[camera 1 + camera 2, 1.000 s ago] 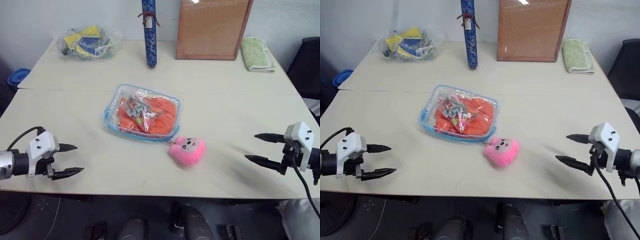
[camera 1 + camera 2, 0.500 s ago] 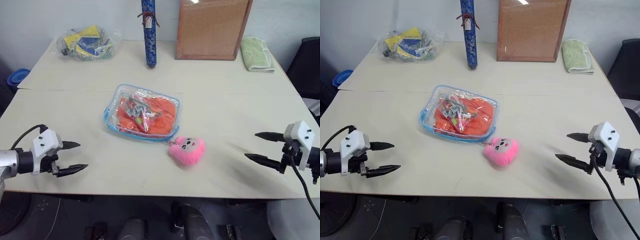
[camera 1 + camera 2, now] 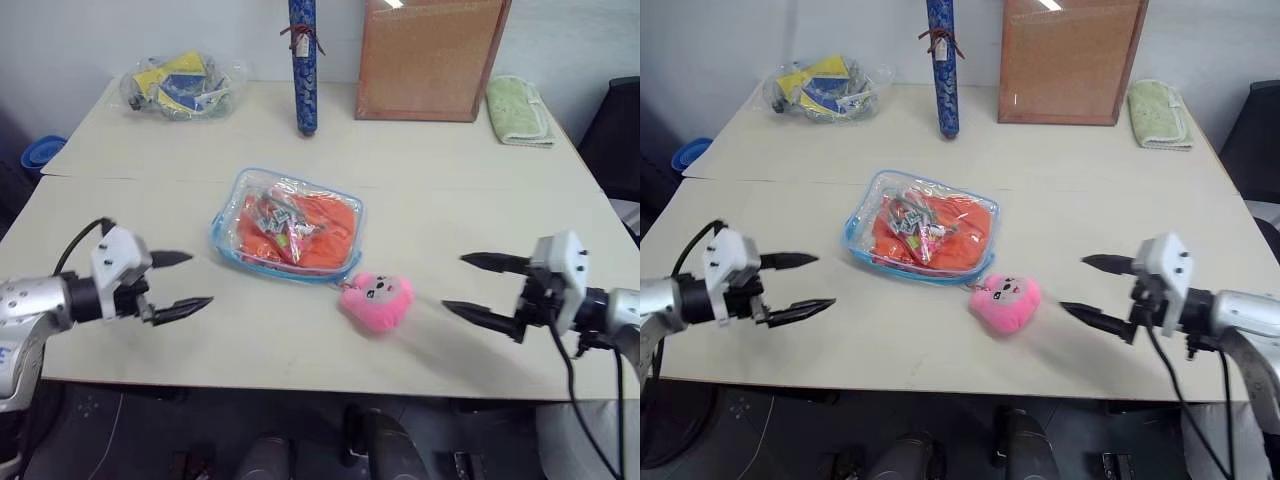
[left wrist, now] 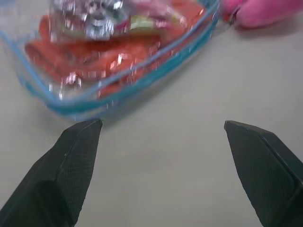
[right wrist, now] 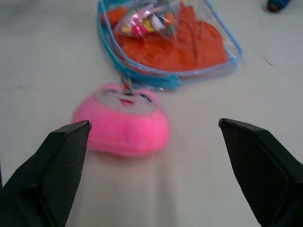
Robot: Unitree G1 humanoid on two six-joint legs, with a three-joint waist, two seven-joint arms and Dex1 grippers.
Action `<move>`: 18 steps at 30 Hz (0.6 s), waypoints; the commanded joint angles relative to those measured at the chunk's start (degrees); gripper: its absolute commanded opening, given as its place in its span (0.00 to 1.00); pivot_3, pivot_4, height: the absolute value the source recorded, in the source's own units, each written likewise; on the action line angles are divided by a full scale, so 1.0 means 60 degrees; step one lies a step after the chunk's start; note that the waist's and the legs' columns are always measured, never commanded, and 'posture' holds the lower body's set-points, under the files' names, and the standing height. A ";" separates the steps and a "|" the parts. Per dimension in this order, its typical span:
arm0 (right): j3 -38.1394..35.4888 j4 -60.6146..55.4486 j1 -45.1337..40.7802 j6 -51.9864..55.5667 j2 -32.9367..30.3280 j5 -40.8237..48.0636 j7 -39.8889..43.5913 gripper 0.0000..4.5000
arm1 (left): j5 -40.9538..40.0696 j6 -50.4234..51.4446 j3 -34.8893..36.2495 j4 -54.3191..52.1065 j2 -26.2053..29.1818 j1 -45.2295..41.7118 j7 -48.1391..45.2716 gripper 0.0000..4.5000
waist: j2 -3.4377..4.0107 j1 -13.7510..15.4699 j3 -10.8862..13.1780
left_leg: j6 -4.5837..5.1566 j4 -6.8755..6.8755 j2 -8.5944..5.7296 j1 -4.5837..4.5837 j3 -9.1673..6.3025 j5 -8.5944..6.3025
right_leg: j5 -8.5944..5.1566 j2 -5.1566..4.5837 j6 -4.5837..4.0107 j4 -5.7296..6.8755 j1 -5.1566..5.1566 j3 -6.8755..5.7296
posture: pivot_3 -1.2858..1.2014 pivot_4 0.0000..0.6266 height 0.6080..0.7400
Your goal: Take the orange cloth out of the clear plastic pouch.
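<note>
Currently both the left gripper (image 3: pixel 182 281) and right gripper (image 3: pixel 473 287) spread wide, empty, flanking the clear plastic pouch (image 3: pixel 288 226) mid-bench; orange cloth (image 3: pixel 325 230) inside. Pin one pouch edge, find zipper first.

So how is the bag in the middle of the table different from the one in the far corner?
The pouch in the middle is flat, edged in light blue, holds an orange cloth, and has a pink plush charm attached. The bag in the far left corner is lumpy, has no coloured edging, and holds yellow and blue items. Both are clear plastic lying on the table.
</note>
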 commanded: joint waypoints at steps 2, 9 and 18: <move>0.1003 -0.0836 -0.0933 0.0293 0.0433 -0.0126 -0.0795 1.00 | 0.1458 -0.1763 -0.1831 0.2123 -0.0301 -0.2626 -0.0820 0.96 | -0.0004 -0.0006 -0.0002 | -0.0008 0.0004 -0.0005 0.0000 0.0005 0.0006 | 0.0001 0.0012 -0.0001 0.0007 0.0001 -0.0001 | 0.52 0.24 1.00; 0.2248 -0.1030 -0.1944 0.0502 0.1173 -0.0858 -0.1823 1.00 | 0.4391 -0.6801 -0.4303 0.8116 -0.1967 -0.6916 -0.1138 0.96 | -0.0007 -0.0013 -0.0002 | -0.0017 0.0102 -0.0005 -0.0052 0.0054 0.0002 | 0.0003 0.0085 -0.0003 0.0028 -0.0031 -0.0049 | 0.52 0.24 1.00; 0.2163 -0.1618 -0.1752 0.0843 0.1387 -0.0840 -0.2605 1.00 | 0.6600 -0.9651 -0.5584 1.2605 -0.3612 -0.9297 0.0345 0.96 | -0.0016 -0.0017 -0.0004 | -0.0006 0.0125 -0.0010 -0.0096 0.0047 -0.0003 | 0.0010 0.0069 0.0008 0.0045 -0.0062 -0.0062 | 0.52 0.24 1.00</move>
